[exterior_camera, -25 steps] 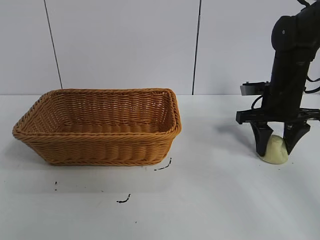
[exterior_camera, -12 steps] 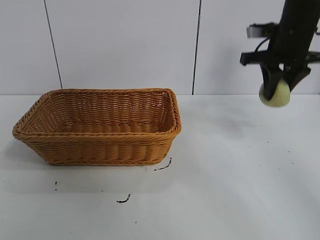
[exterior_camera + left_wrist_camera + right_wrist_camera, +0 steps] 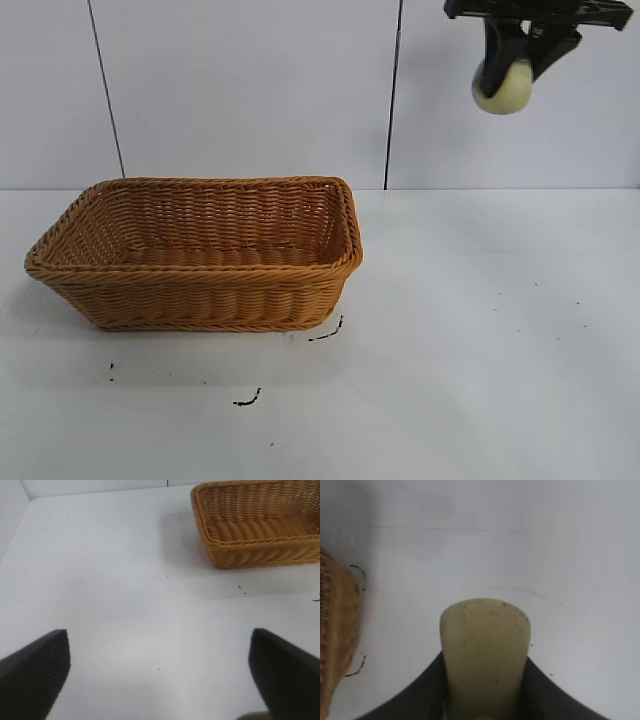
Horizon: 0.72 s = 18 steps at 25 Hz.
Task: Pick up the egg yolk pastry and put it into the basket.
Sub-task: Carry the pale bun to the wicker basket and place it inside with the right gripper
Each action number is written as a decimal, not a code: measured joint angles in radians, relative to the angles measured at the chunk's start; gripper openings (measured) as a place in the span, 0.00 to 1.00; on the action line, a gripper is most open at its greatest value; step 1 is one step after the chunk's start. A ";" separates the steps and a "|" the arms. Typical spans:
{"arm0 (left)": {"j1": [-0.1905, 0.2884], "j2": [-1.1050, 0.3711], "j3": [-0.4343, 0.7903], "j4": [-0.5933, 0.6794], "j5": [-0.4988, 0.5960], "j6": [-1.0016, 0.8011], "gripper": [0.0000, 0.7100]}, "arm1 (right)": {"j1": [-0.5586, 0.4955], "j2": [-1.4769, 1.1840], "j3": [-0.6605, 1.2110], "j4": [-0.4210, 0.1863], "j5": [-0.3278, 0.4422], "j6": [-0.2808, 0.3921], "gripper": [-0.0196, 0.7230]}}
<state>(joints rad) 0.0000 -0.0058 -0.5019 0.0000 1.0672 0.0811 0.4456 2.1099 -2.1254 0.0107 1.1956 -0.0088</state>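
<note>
My right gripper (image 3: 512,62) is high above the table at the exterior view's top right, shut on the egg yolk pastry (image 3: 502,88), a pale yellow rounded lump hanging between the two black fingers. In the right wrist view the egg yolk pastry (image 3: 485,650) fills the gap between the right gripper (image 3: 485,690)'s pads. The orange-brown wicker basket (image 3: 195,295) stands on the white table at the left, well below and left of the pastry; a corner of the basket (image 3: 335,645) shows in the right wrist view. My left gripper (image 3: 160,672) is open over bare table, with the basket (image 3: 250,555) beyond it.
The white table (image 3: 480,350) carries small black marks (image 3: 247,399) in front of the basket. A pale wall with dark vertical seams (image 3: 393,95) rises behind the table.
My right gripper has lifted the pastry off the table, risen to the top of the exterior view and shifted slightly left toward the basket. The basket has not moved.
</note>
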 joint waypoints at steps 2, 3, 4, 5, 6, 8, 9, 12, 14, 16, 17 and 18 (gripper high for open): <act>0.000 0.000 0.000 0.000 0.000 0.000 0.98 | 0.062 0.029 -0.008 -0.002 -0.025 0.000 0.33; 0.000 0.000 0.000 0.000 0.000 0.000 0.98 | 0.092 0.045 -0.009 -0.003 -0.042 0.000 0.33; 0.000 0.000 0.000 0.000 0.000 0.000 0.98 | 0.116 0.063 -0.010 -0.003 -0.065 0.000 0.33; 0.000 0.000 0.000 0.000 0.000 0.000 0.98 | 0.145 0.088 -0.010 -0.003 -0.099 0.000 0.33; 0.000 0.000 0.000 0.000 0.000 0.000 0.98 | 0.162 0.113 -0.010 -0.003 -0.135 0.000 0.33; 0.000 0.000 0.000 0.000 0.000 0.000 0.98 | 0.193 0.162 -0.010 -0.003 -0.209 0.002 0.33; 0.000 0.000 0.000 0.000 0.000 0.000 0.98 | 0.201 0.189 -0.010 -0.003 -0.245 0.009 0.33; 0.000 0.000 0.000 0.000 0.000 0.000 0.98 | 0.209 0.262 -0.010 -0.003 -0.335 0.027 0.33; 0.000 0.000 0.000 0.000 0.000 0.000 0.98 | 0.209 0.303 -0.010 0.001 -0.370 0.038 0.33; 0.000 0.000 0.000 0.000 0.000 0.000 0.98 | 0.209 0.343 -0.010 0.003 -0.402 0.042 0.33; 0.000 0.000 0.000 0.000 0.000 0.000 0.98 | 0.209 0.358 -0.010 0.004 -0.413 0.044 0.33; 0.000 0.000 0.000 0.000 0.000 0.000 0.98 | 0.209 0.368 -0.010 0.004 -0.422 0.045 0.34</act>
<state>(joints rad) 0.0000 -0.0058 -0.5019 0.0000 1.0672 0.0811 0.6547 2.4782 -2.1356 0.0152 0.7733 0.0360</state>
